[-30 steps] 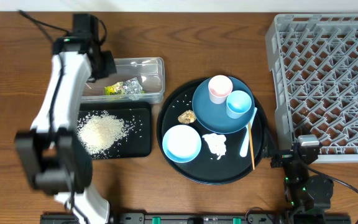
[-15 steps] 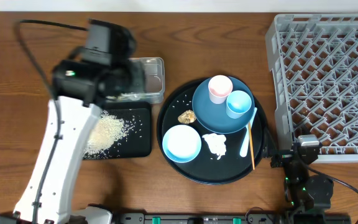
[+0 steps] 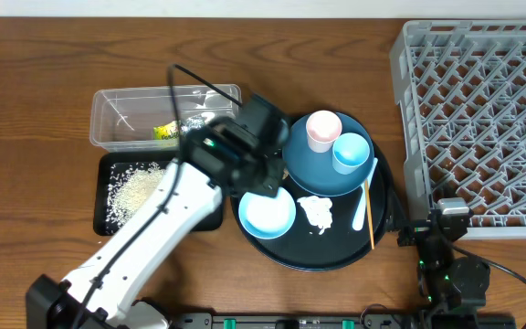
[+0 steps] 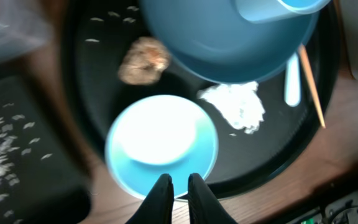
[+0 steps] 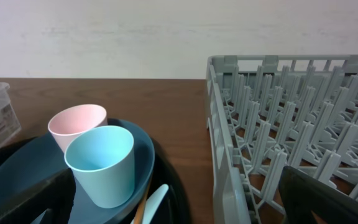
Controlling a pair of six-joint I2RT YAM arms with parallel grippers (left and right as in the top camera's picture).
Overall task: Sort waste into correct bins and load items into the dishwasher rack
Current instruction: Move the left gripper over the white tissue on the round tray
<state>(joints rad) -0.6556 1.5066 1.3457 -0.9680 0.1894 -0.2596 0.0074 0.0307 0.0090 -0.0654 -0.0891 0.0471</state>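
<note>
My left gripper (image 4: 174, 186) near-closed, empty, over light blue plastic bowl (image 4: 160, 146); brown food lump (image 4: 143, 59) beside, arm-hidden overhead. My right gripper (image 5: 179, 204) spread wide.

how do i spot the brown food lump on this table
Start at the large round black tray in the middle of the table. On its bare floor, between the rim of the dark blue plate and the light blue bowl, lies the brown food lump. It is the only brown, knobbly thing there; the nearby crumpled wrapper is white.

Grey lattice rack (image 3: 407, 119), dark blue plate (image 3: 316, 174), pink cup (image 3: 323, 130).
</note>
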